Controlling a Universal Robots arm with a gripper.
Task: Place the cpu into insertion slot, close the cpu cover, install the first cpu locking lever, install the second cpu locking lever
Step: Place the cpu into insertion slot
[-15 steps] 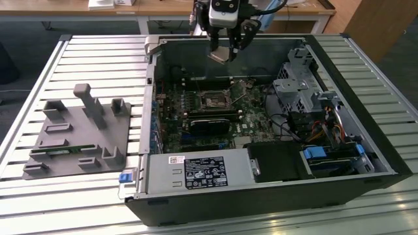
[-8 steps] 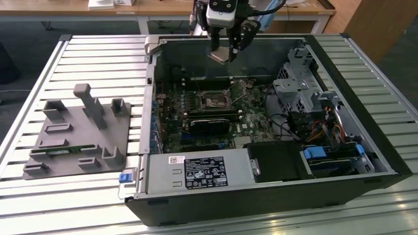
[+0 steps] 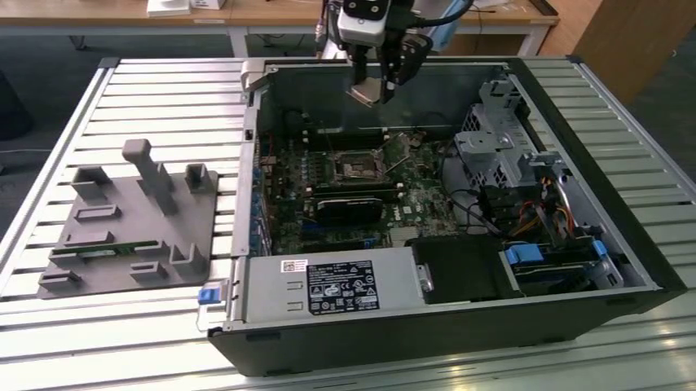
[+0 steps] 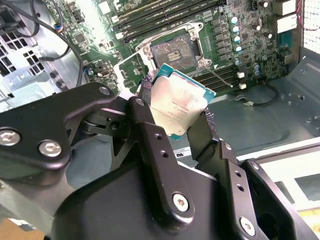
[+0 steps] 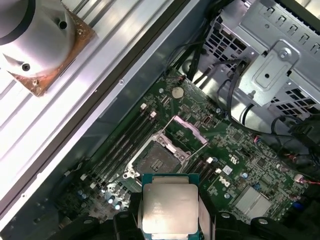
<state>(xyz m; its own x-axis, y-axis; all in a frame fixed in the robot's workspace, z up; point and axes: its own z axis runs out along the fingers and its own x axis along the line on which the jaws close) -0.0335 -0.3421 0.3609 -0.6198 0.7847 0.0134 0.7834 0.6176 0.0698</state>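
While tool (image 4: 176,111) clamps cpu (image 5: 170,207) by edges, insertion slot (image 5: 156,159) lies open well below, cpu cover (image 5: 191,130) raised.

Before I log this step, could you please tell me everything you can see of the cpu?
The cpu is a flat square chip: a dull silver-grey metal top with faint print, rimmed by a teal-green board edge. The black pincer is shut on two opposite edges of it, holding it tilted in the air over the open computer case. It is apart from the insertion slot, which lies uncovered on the green motherboard below. Nothing else touches it.
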